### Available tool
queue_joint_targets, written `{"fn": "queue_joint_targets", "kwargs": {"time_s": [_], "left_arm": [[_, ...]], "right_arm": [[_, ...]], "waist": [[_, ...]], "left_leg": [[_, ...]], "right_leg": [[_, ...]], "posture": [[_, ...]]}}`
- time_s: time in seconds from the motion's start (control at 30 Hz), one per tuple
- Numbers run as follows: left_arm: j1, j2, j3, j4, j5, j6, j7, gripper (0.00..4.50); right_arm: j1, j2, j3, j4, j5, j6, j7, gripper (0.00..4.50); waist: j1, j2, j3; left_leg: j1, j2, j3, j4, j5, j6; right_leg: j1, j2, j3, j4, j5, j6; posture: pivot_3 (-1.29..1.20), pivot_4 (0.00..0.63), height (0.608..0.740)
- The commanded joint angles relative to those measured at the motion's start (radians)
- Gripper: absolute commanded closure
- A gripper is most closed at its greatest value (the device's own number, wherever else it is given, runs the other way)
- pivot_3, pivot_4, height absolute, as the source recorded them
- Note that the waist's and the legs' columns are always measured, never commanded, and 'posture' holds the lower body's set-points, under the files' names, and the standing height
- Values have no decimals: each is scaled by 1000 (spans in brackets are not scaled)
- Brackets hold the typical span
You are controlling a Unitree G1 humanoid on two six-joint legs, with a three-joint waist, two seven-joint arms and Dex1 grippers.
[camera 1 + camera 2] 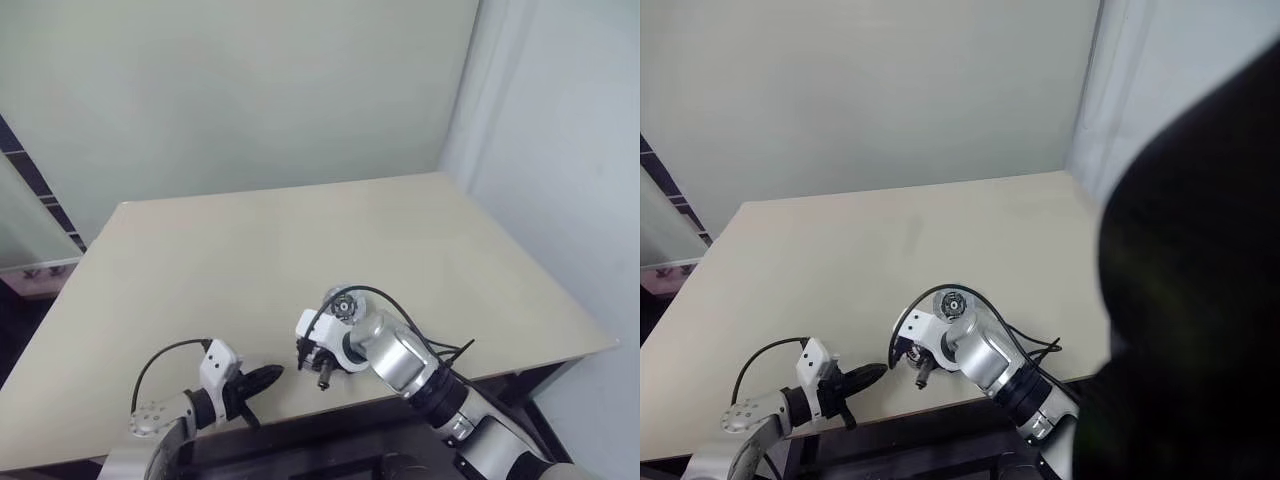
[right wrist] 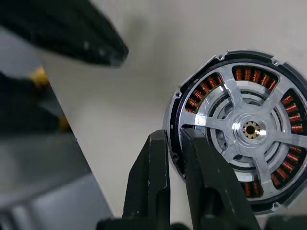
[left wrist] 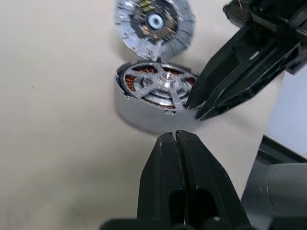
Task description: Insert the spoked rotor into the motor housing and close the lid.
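Right wrist view: right end effector pinches the housing rim, seemingly; rotor seated inside. Left end effector closed, empty, just beside; lid beyond.

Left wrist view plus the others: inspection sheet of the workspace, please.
Surface: beige table, bare apart from the job's things.
Job's things: spoked rotor sits in the motor housing, copper windings showing between the spokes; lid lies off, right beside the housing.
Clutter: nothing seen.
Grippers: left gripper shut, empty, just short of the housing; right gripper pinching the rotor's dark rim.
Cables: black cable looping over the right wrist; another at the left wrist.
Surroundings: pale wall behind the table; dark blurred shape, cannot tell what.
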Motion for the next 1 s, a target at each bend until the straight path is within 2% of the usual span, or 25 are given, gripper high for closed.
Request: {"fn": "queue_joint_targets", "kwargs": {"time_s": [0.03, 0.3, 0.73, 1.0], "left_arm": [[-18, -3, 7, 0, 0, -23, 4, 4500], [-6, 1, 31, 14, 0, -43, 17, 4500], [13, 3, 48, -10, -9, -46, 42, 4500], [8, 1, 51, -17, -10, -39, 49, 4500]], "right_arm": [[-6, 31, -52, -25, 49, 50, -64, 4409], [35, 55, -49, -26, 110, 84, -202, 4409], [49, 108, -116, -14, 208, 109, -361, 4409], [41, 88, -100, -13, 259, 104, -402, 4409]], "waist": [[0, 0, 0], [0, 0, -1], [0, 0, -1], [0, 0, -1]], "left_leg": [[0, 0, 0, 0, 0, 0], [-11, 0, 0, 2, 0, 0], [-11, -1, 0, 3, 0, 0], [-11, -1, 0, 3, 0, 0]], "right_leg": [[0, 0, 0, 0, 0, 0], [-10, 0, 0, 1, 1, 0], [-10, 0, 0, 1, 1, 0], [-9, 0, 0, 1, 1, 0]], "posture": [[0, 0, 740], [0, 0, 740], [0, 0, 740], [0, 0, 740]]}}
